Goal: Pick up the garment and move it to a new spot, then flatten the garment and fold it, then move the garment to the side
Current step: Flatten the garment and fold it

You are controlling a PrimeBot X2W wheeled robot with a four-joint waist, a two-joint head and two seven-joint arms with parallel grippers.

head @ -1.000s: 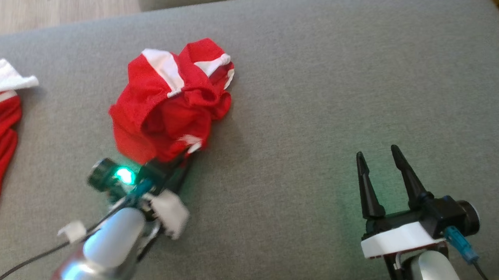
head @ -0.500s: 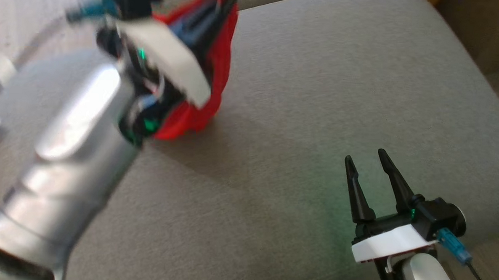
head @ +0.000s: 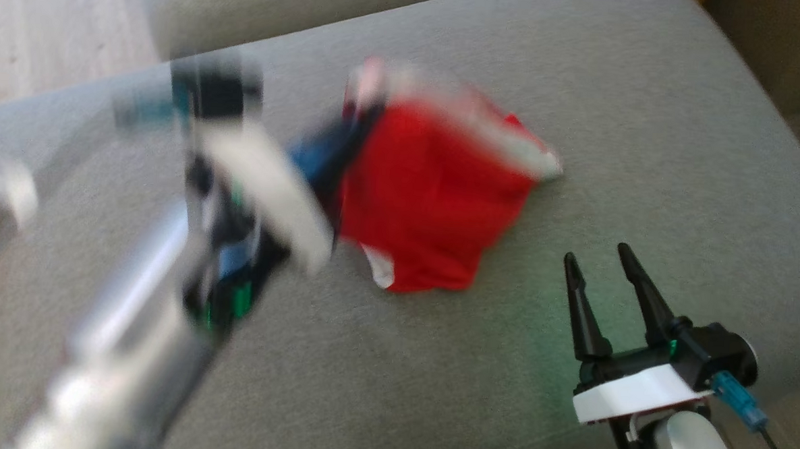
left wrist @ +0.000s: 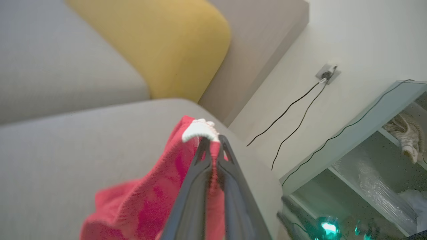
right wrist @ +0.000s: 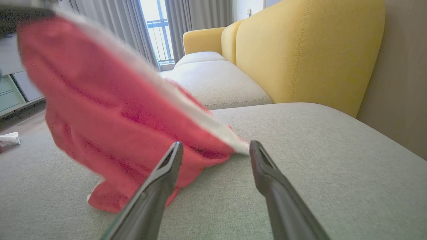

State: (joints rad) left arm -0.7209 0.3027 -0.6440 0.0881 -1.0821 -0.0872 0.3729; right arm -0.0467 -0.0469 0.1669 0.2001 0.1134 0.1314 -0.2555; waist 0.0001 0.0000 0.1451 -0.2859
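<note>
My left pincer is clamped on the white hem of the red garment, whose lower edge rests on the grey cushion. My right pincer, tips apart, hangs over the cushion's near side. Beyond the cushion, a shelf holds a pale bundle.

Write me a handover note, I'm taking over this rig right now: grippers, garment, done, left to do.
Left gripper: shut on the red garment at its white-trimmed edge, holding it up; its lower part seems to touch the grey sofa cushion.
Right gripper: open, empty, to the right of the garment.
Done: garment picked up.
To do: set it down at a new spot, flatten, fold, move aside.
</note>
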